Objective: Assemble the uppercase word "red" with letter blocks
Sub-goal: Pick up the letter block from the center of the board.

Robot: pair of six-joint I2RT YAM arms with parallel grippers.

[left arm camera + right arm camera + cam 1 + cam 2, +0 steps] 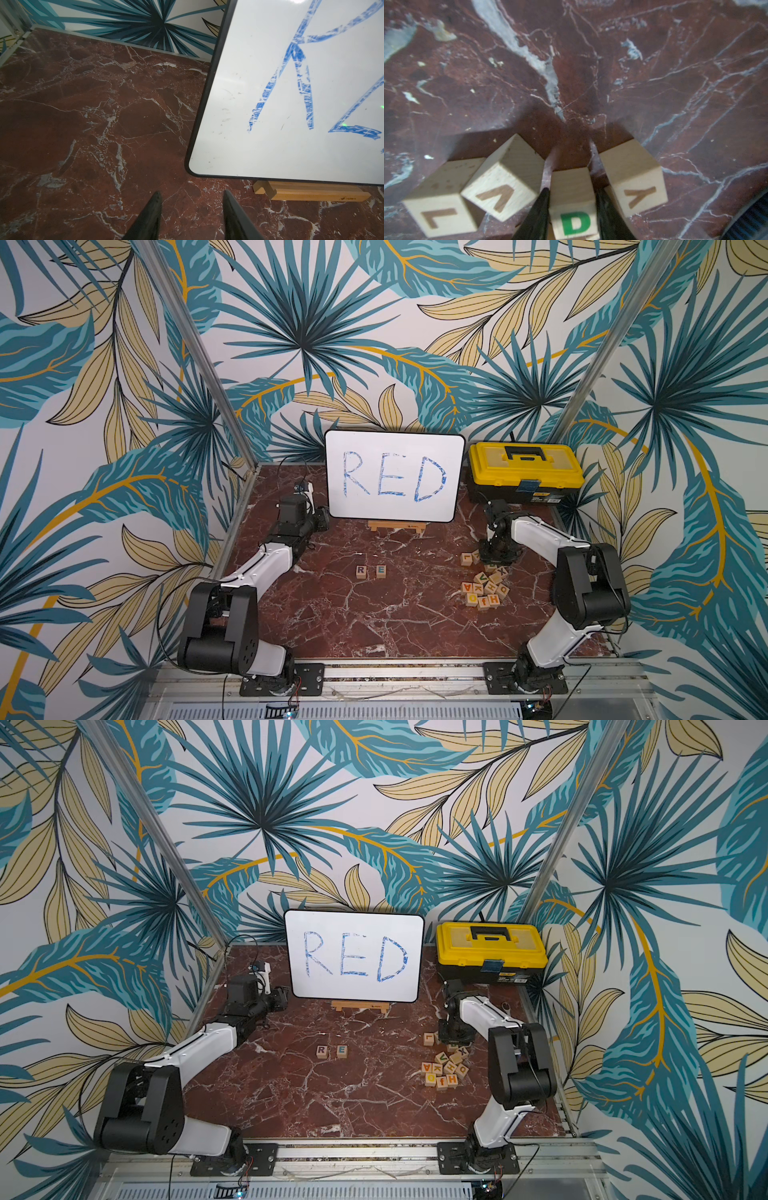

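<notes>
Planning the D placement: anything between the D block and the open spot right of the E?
Yes, the V block and L block. The right gripper straddles the D block in the pile; bare marble table runs from the L block to beside the E block. The V block and Y block flank the gripper.

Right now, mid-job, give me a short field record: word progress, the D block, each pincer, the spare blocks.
word so far: R block and E block side by side on the marble table, small gap between them
missing letter: D
D block: between the right pincer's fingers, in the spare pile
right pincer: closing on the D block, contact not certain
left pincer: open, empty, near the whiteboard
neighbours of D: V block, Y block, L block
</notes>
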